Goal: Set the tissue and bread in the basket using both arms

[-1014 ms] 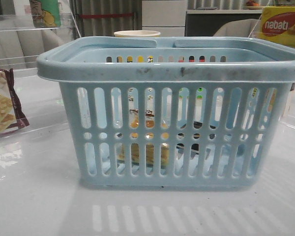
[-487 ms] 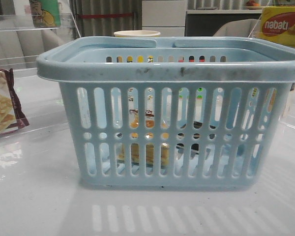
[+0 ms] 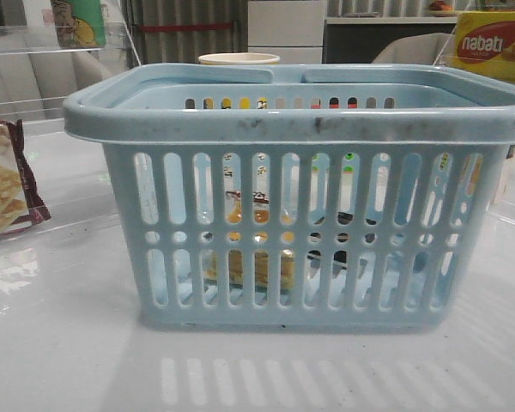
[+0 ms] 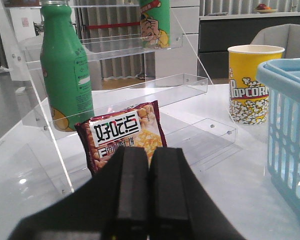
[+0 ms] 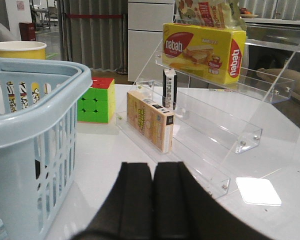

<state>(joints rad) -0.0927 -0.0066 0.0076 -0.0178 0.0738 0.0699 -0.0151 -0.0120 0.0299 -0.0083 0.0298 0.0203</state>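
Glossy white table (image 3: 60,343), slotted pale-blue plastic basket (image 3: 300,120).
Wrapped golden bread (image 3: 249,266) lies inside; left gripper (image 4: 149,165) and right gripper (image 5: 152,182) both pressed closed, empty.

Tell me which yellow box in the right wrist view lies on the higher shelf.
The nabati box is on the upper shelf; the paler box stands on the lowest step.

table (image 3: 60,343): glossy white | basket (image 3: 300,129) centre | cracker packet (image 3: 4,184) left
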